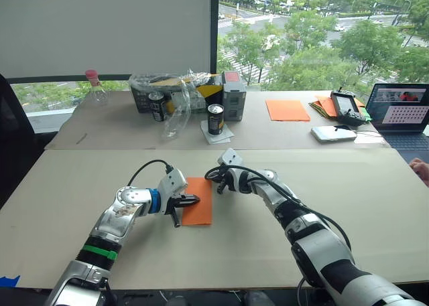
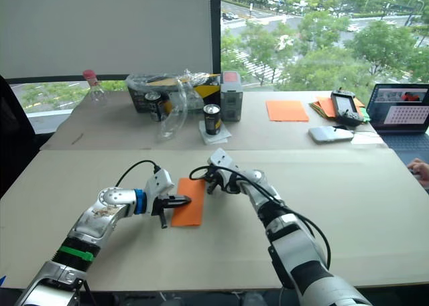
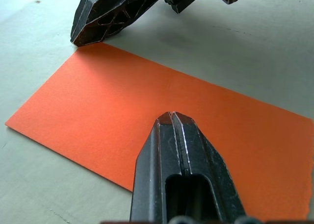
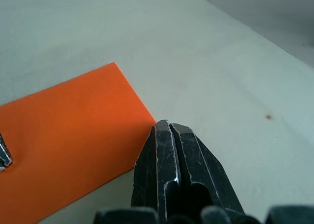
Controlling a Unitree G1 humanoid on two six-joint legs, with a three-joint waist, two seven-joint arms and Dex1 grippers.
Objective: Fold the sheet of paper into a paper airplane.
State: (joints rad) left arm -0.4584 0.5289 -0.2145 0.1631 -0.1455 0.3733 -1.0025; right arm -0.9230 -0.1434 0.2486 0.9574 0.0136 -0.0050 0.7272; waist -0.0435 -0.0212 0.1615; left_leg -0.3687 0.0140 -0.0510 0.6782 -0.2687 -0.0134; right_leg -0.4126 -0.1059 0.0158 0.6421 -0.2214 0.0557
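The sheet of paper (image 1: 199, 206) lies flat on the near table as a narrow bright-orange rectangle, its long side running away from me. My left gripper (image 1: 194, 199) is shut, and its tips rest on top of the paper (image 3: 93, 101) near the middle. My right gripper (image 1: 214, 178) is also shut, with its tips down on the table at the paper's far right corner (image 4: 64, 131). In the left wrist view the right gripper (image 3: 81, 37) touches that corner. Neither gripper holds the paper between its fingers.
The far table carries a black basket (image 1: 144, 100) with plastic wrap, two cans (image 1: 215, 118), a bottle (image 1: 96, 88), a smooth orange sheet (image 1: 287, 110), a pile of papers (image 1: 324, 106), a controller (image 1: 348, 108) and a laptop (image 1: 401, 108). A person's hand (image 1: 421, 169) shows at the right edge.
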